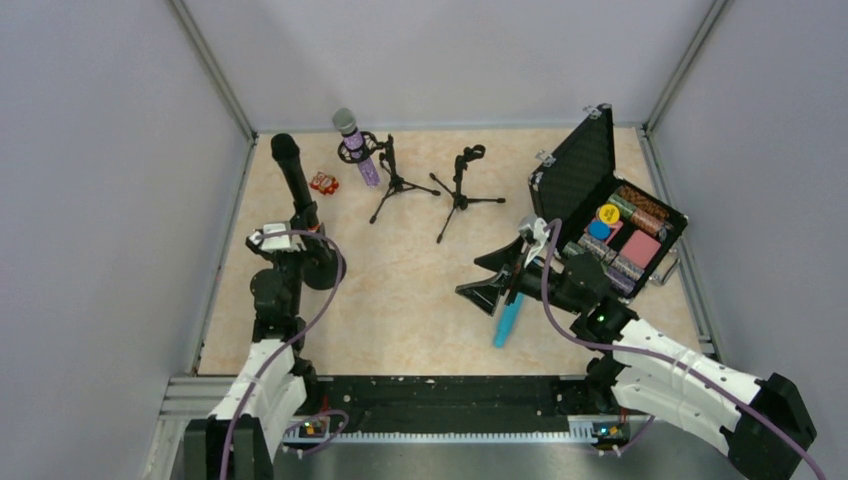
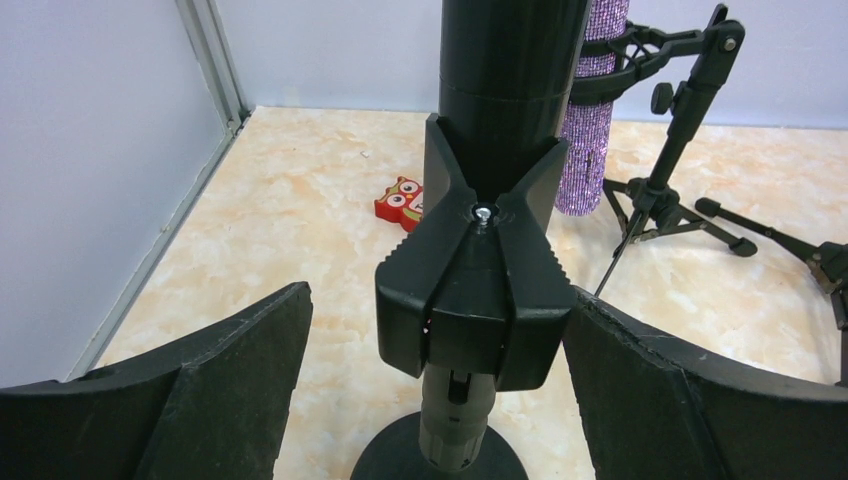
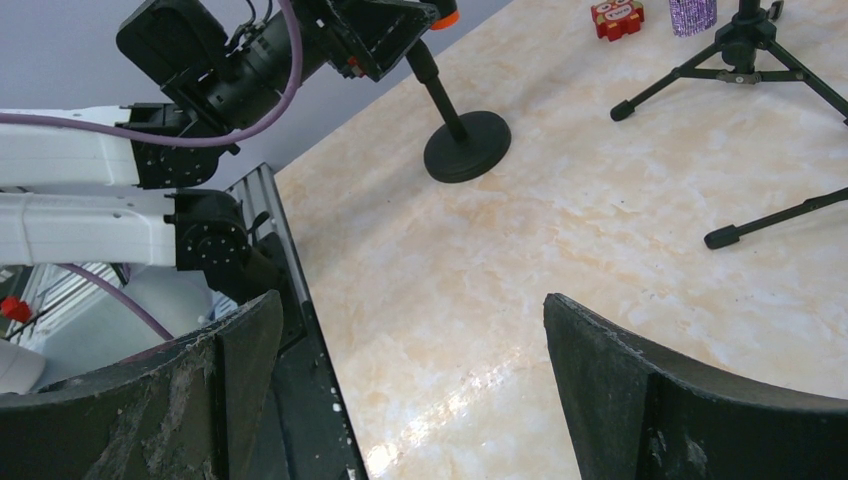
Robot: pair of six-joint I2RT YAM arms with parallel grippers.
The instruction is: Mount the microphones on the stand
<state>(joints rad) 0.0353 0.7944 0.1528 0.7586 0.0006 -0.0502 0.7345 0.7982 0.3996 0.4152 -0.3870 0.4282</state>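
Observation:
A black microphone [image 1: 291,172] stands upright in the black spring clip [image 2: 468,290] of a round-based stand [image 2: 440,458]; its orange end [image 3: 446,17] shows below the clip. My left gripper [image 2: 437,293] is open around that clip, its fingers [image 2: 230,370] on either side. The glittery purple microphone [image 1: 356,146] sits in a tripod stand [image 1: 392,180]. A second tripod stand [image 1: 462,186] holds nothing. The turquoise microphone [image 1: 508,322] lies on the table under my right gripper [image 1: 497,276], which is open with nothing between its fingers [image 3: 640,390].
An open black case [image 1: 585,175] with coloured items stands at the right. A small red owl toy [image 2: 401,203] lies near the left wall. Tripod legs [image 3: 760,225] spread across the middle. Grey walls close in three sides.

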